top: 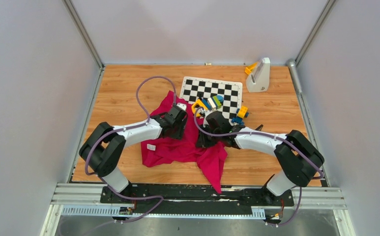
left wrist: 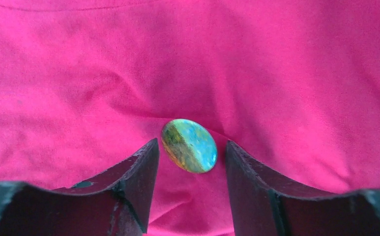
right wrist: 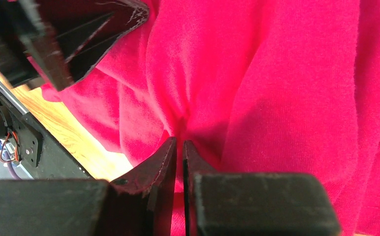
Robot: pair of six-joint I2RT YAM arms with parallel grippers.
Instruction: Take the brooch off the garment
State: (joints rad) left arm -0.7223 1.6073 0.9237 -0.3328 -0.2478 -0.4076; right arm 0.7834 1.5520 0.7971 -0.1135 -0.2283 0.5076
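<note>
- The garment (top: 178,150) lies crumpled on the wooden table (top: 124,83), with one tail trailing to the near edge.
- The right gripper (right wrist: 179,144) is at the cloth's right side, its jaws all but closed and nipping a raised fold of the garment.
- Slightly farther and to the left, the left gripper (left wrist: 191,147) stands open over the cloth and holds nothing.
- The brooch (left wrist: 190,145) — an oval disc with a green-blue sheen — sits on the garment between the left fingers, close to both but with no clear contact.
- Beyond, coloured toy blocks (top: 212,102) lie on the near edge of a chequered board (top: 212,88).
- A white stand (top: 258,76) is at the far right.
</note>
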